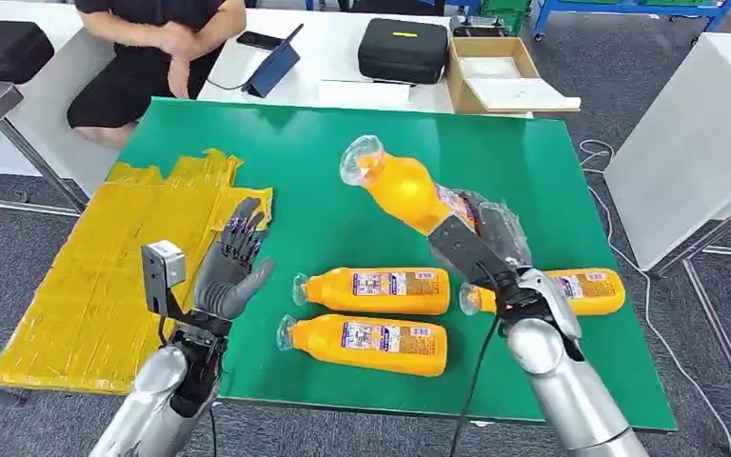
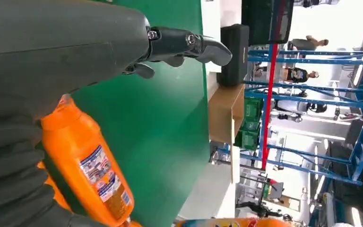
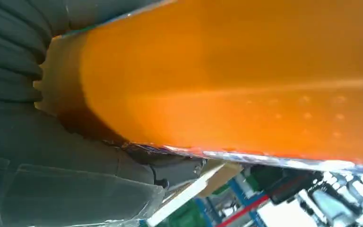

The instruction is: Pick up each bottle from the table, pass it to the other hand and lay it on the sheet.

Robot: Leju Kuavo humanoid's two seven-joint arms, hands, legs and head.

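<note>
Bottle in hand: I see an orange bottle [image 1: 402,188] with a clear cap, held by its labelled lower end in my right hand [image 1: 484,249], lifted above the green bench [image 1: 552,181], cap tilted away and to the left.
Right hand: fingers wrapped around the bottle's base end.
Left hand: my left hand [image 1: 231,262] is raised, fingers apart, holding nothing, beside the yellow sheet [image 1: 105,257].
Risk: I judge the smooth, rounded body could slip at the pass if the left hand closes late or catches the narrow neck.
Other bottles: three bottles [image 1: 373,289] lie on the bench near the right arm.
Beyond: a person [image 1: 152,48] sits behind.
</note>
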